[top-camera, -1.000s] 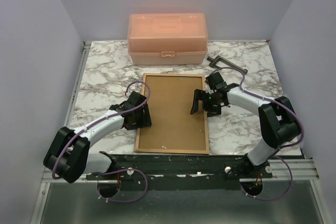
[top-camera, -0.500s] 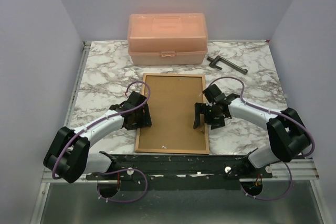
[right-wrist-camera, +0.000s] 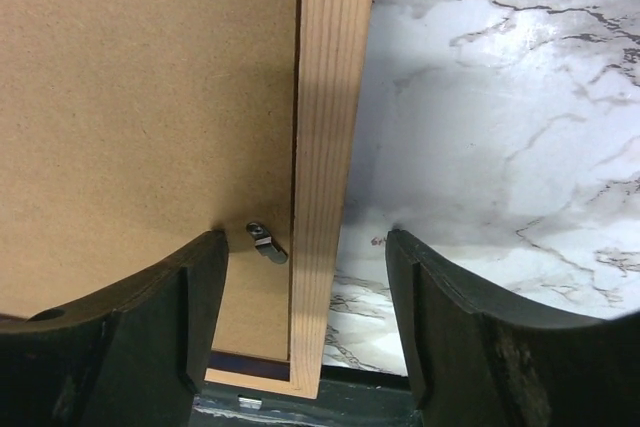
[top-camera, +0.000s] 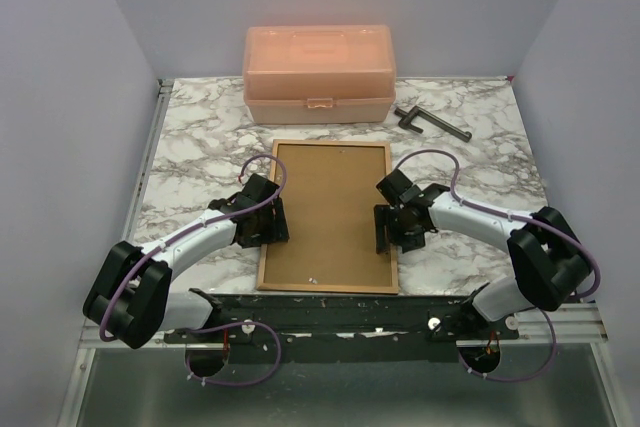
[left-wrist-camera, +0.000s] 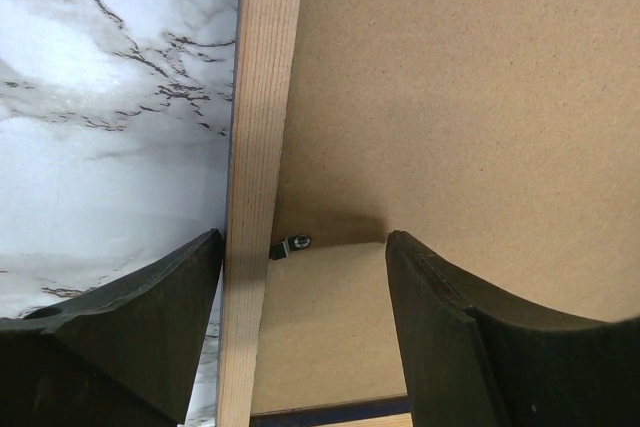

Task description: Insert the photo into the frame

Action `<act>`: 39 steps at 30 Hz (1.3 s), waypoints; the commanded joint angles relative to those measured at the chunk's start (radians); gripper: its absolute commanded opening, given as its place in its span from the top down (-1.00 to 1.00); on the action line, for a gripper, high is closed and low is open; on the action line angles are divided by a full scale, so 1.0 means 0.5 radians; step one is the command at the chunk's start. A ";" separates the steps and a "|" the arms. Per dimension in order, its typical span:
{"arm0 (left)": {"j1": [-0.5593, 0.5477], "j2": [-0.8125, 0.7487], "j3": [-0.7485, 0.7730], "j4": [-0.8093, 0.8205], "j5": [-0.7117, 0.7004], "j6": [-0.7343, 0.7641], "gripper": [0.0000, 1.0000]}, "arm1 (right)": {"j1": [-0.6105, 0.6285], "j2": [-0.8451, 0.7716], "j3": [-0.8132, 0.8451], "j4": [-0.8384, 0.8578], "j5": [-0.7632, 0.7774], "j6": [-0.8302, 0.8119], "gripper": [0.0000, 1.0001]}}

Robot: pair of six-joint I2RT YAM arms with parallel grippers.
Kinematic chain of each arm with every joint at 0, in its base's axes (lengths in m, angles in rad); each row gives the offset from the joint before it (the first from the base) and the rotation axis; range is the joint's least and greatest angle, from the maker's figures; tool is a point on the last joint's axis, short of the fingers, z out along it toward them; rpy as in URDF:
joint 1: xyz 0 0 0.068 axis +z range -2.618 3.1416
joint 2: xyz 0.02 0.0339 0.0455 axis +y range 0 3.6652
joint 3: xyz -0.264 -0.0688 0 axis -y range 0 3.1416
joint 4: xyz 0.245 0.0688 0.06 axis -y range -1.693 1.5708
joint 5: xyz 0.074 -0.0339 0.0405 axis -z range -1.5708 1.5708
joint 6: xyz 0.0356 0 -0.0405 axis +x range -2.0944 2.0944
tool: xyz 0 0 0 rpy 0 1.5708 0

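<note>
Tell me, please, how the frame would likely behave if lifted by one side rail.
The frame probably stays stiff: its wooden rails look solid and straight. It seems light, being thin and flat on the table. The backing board might slip out, since only small clips appear to hold it.

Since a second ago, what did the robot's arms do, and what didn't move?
The right gripper slid back toward the robot's base and settled astride the right rail of the frame, its jaws narrowing but gripping nothing. The left gripper stayed astride the left rail. The frame, backing board, peach box and dark metal tool did not move.
</note>
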 commanded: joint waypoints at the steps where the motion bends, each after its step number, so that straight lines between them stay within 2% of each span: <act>1: 0.006 0.091 -0.075 0.064 0.081 0.009 -0.36 | 0.062 -0.016 0.016 -0.103 0.142 0.035 -0.37; 3: 0.006 0.092 -0.073 0.067 0.079 0.009 -0.36 | 0.080 -0.017 0.013 -0.107 0.164 0.043 -0.31; 5: 0.006 0.093 -0.072 0.065 0.080 0.007 -0.36 | 0.087 -0.009 0.013 -0.104 0.183 0.053 -0.15; 8: 0.006 0.087 -0.076 0.066 0.080 0.009 -0.36 | 0.090 0.005 0.012 -0.083 0.203 0.059 0.29; 13: 0.006 0.082 -0.081 0.074 0.086 0.018 -0.35 | 0.090 0.022 0.040 -0.082 0.300 0.067 0.81; 17: 0.006 0.079 -0.090 0.087 0.097 0.021 -0.34 | 0.089 0.026 0.064 -0.082 0.337 0.065 0.99; 20: 0.006 0.074 -0.090 0.086 0.103 0.024 -0.34 | 0.090 0.024 0.089 -0.086 0.342 0.067 0.98; 21: 0.006 0.072 -0.093 0.088 0.100 0.024 -0.34 | 0.089 0.014 0.101 -0.084 0.337 0.062 0.86; 22: 0.006 0.068 -0.093 0.087 0.103 0.027 -0.34 | 0.088 0.001 0.111 -0.073 0.320 0.052 0.58; 24: 0.006 0.061 -0.095 0.089 0.103 0.027 -0.34 | 0.087 -0.038 0.134 -0.047 0.290 0.035 -0.10; 27: 0.006 0.052 -0.100 0.097 0.106 0.030 -0.34 | 0.045 -0.073 0.186 -0.015 0.243 0.018 -0.55; 30: 0.006 0.053 -0.110 0.118 0.128 0.027 -0.33 | -0.070 -0.050 0.210 0.066 0.066 -0.016 -0.83; 32: 0.003 0.063 -0.112 0.137 0.145 0.027 -0.32 | -0.163 0.004 0.210 0.139 -0.057 -0.040 -0.94; 39: -0.077 0.085 -0.110 0.205 0.232 -0.055 -0.27 | -0.257 0.153 0.211 0.243 -0.306 -0.067 -1.00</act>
